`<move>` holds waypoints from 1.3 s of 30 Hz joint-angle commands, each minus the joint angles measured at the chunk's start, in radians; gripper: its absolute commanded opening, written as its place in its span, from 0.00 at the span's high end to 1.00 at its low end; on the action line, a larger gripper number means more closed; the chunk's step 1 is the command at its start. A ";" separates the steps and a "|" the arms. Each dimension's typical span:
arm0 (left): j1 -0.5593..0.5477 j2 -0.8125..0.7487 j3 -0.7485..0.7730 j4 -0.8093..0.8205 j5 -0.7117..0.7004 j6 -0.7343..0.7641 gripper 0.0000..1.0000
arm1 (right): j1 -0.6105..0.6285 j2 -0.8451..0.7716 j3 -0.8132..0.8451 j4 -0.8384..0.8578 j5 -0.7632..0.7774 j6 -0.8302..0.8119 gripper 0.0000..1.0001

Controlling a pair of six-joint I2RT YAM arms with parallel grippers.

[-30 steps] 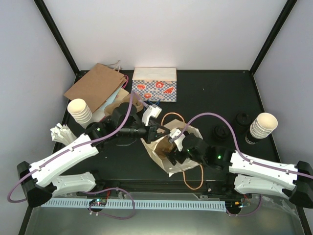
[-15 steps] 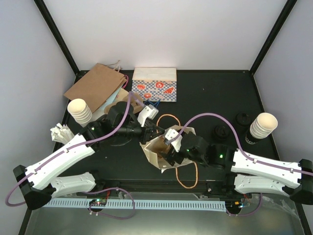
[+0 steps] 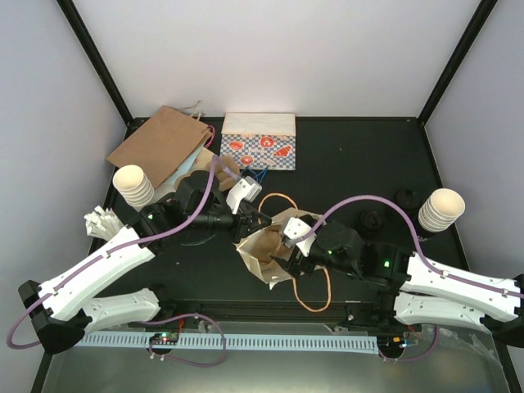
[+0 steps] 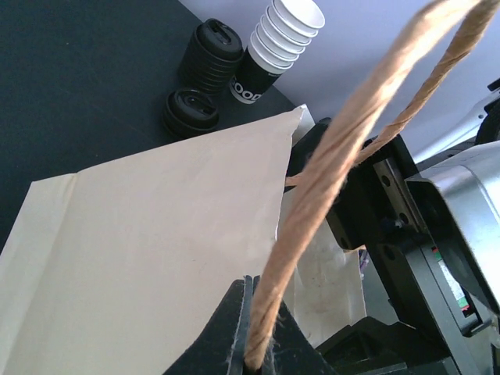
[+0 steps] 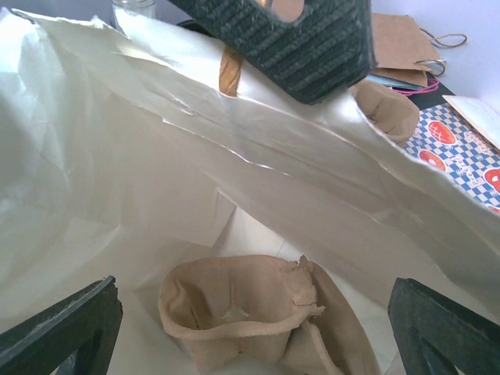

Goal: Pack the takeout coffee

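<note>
Black surface (image 3: 344, 155) bears the paper bag (image 3: 262, 246), now nudged left; left pincer (image 4: 251, 348) clamps its handle (image 4: 344, 133); right pincer (image 5: 251, 312), jaws apart, has risen away from the carrier (image 5: 203, 305); takeout coffee unseen, evidently still unpacked.

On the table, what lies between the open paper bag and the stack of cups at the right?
A black lid nearer the paper bag and a pile of black lids beside the stack of cups. The top view shows this.
</note>
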 commanded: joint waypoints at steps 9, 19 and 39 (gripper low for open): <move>0.008 -0.013 0.055 -0.027 0.020 0.045 0.98 | 0.006 -0.031 0.065 -0.126 -0.035 -0.113 0.05; 0.008 -0.005 0.072 -0.049 0.020 0.068 0.99 | 0.006 -0.052 0.116 -0.216 -0.058 -0.176 0.13; 0.008 -0.012 0.077 -0.037 0.015 0.108 0.99 | 0.021 0.122 0.197 -0.313 -0.057 -0.474 0.79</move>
